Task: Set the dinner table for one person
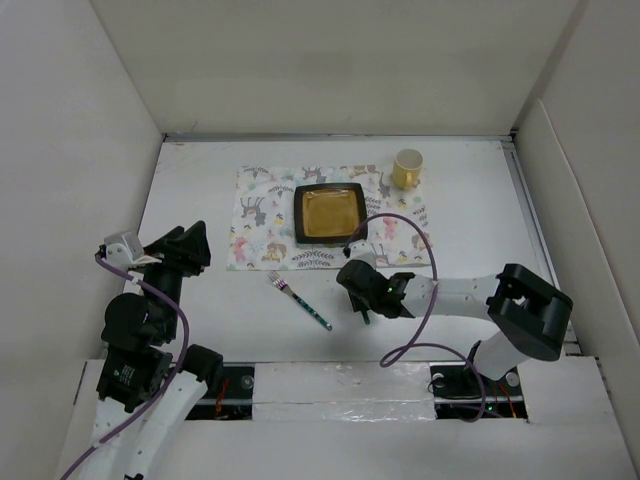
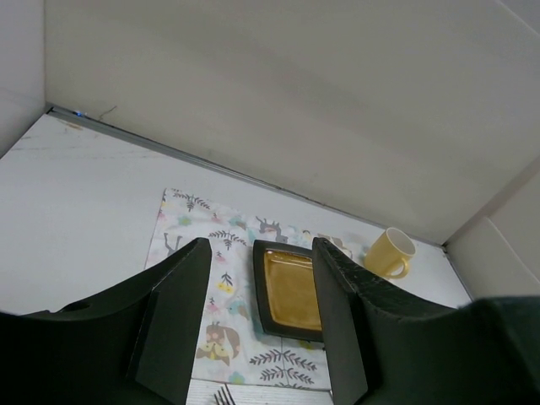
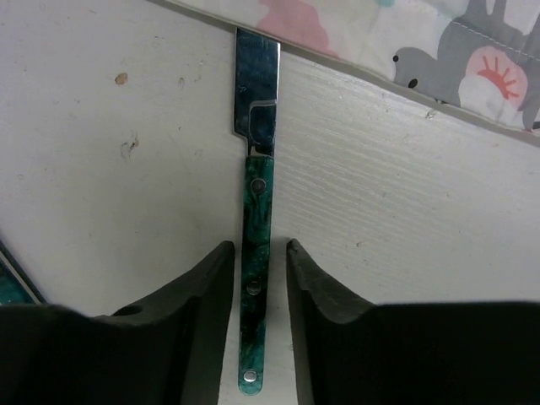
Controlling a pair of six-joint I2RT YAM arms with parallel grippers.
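A knife with a marbled green handle lies flat on the white dinner table, its blade tip at the edge of the patterned placemat. My right gripper is open and low over the handle, one finger on each side with a thin gap to each. In the top view this gripper sits just below the placemat. A dark square plate with an amber centre rests on the placemat. A green-handled fork lies left of the right gripper. My left gripper is open, empty and raised at the left.
A yellow mug stands on the placemat's far right corner. White walls close in the table on the left, back and right. The left wrist view shows the plate, the mug and the fork's tines.
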